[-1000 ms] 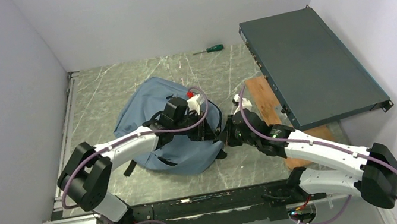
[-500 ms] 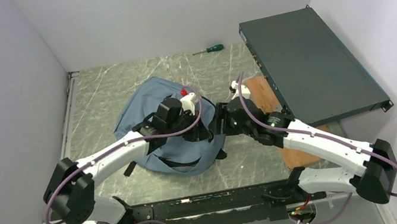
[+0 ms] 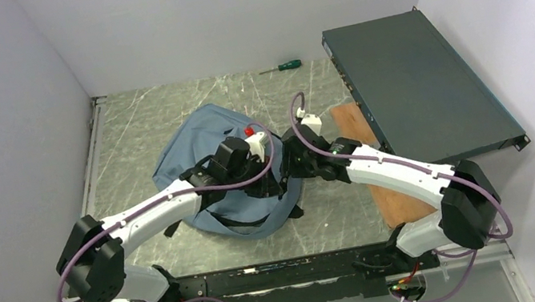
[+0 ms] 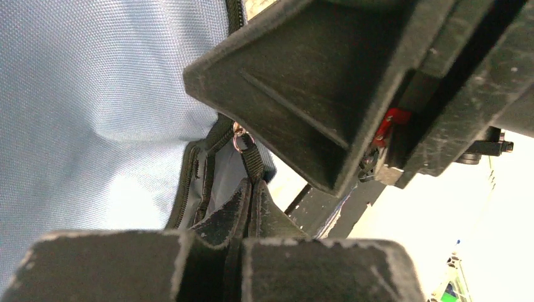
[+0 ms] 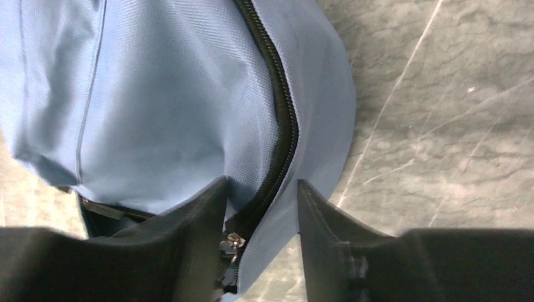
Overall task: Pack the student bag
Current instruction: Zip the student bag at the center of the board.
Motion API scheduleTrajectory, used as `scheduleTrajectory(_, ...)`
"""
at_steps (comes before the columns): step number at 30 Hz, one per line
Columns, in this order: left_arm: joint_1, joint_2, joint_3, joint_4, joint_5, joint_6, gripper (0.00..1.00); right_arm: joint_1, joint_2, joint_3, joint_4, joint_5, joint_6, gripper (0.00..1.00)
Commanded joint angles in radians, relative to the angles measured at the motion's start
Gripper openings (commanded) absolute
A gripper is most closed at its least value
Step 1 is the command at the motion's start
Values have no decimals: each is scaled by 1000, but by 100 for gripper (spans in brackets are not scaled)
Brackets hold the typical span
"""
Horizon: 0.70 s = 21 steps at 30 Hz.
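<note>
Student bag (image 3: 195,136) grey-blue, zip (image 5: 286,126) black; table (image 3: 153,112) grey marbled.

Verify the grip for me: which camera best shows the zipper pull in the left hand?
Left wrist: the black zipper pull runs from its metal ring into the shut left hand. Right wrist shows only the student bag's zipper track running into the open right hand. From above, both hands cover it.
</note>
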Motion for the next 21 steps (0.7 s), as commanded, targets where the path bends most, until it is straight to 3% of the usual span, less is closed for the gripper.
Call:
scheduleTrajectory(1,-27,-14,31,-48,-33,5,0,-1,1,-27,89,10,8,29)
scheduleTrajectory(2,-33,3,42,-89,-58,2,0,-2,1,-23,103,31,-5,7)
scheduleTrajectory(3,-42,23,53,-150,-95,-5,0,-7,1,-15,112,58,-27,0)
scheduleTrajectory(7,-58,-9,-53,-247,-141,-49,0,-105,44,49,165,27,-194,0)
scheduleTrajectory(15,-115,-407,-187,-383,-121,-165,0,-179,120,123,284,-103,-460,0)
scheduleTrajectory(20,-120,-452,-199,-431,-199,-175,0,-198,171,197,289,-185,-570,0)
scheduleTrajectory(21,-118,-446,-191,-416,-215,-165,0,-198,186,236,240,-189,-573,5)
